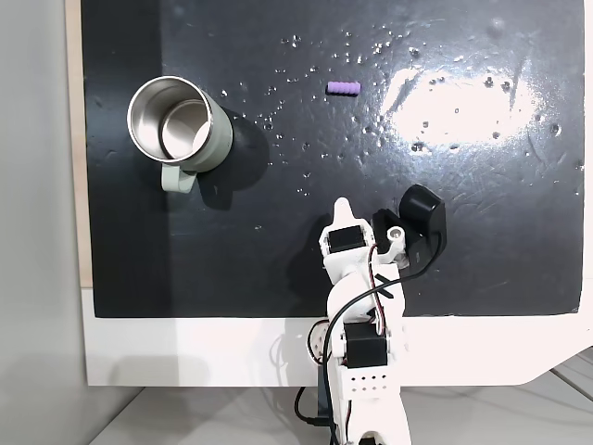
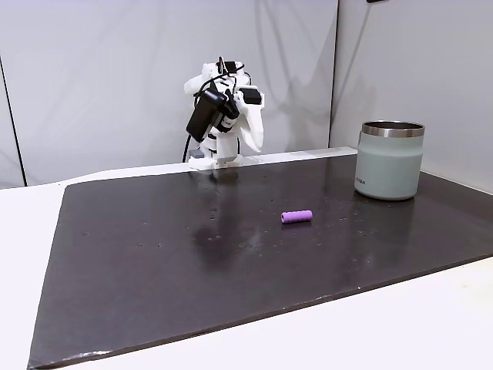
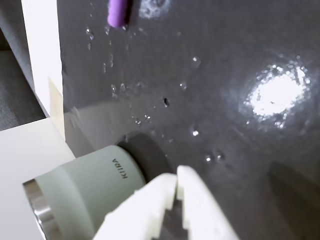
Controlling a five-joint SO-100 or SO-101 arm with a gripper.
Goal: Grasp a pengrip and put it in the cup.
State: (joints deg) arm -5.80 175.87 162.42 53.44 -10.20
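The purple ribbed pengrip [image 1: 343,88] lies alone on the black mat, also seen in another fixed view [image 2: 296,216] and at the top edge of the wrist view [image 3: 117,12]. The grey-green cup [image 1: 176,125] stands upright with its steel inside showing and its handle toward the arm's side; it also appears at the mat's right end [image 2: 389,160] and low in the wrist view [image 3: 85,190]. My white gripper [image 1: 341,208] is folded back near the arm's base, far from both. Its fingertips meet [image 3: 177,174] with nothing between them.
The black mat [image 1: 482,250] is glossy, with small droplets or specks and a bright glare patch. A white table edge [image 1: 185,352] borders it. The black wrist camera [image 1: 422,213] sticks out beside the gripper. Grey walls [image 2: 115,69] stand behind the arm.
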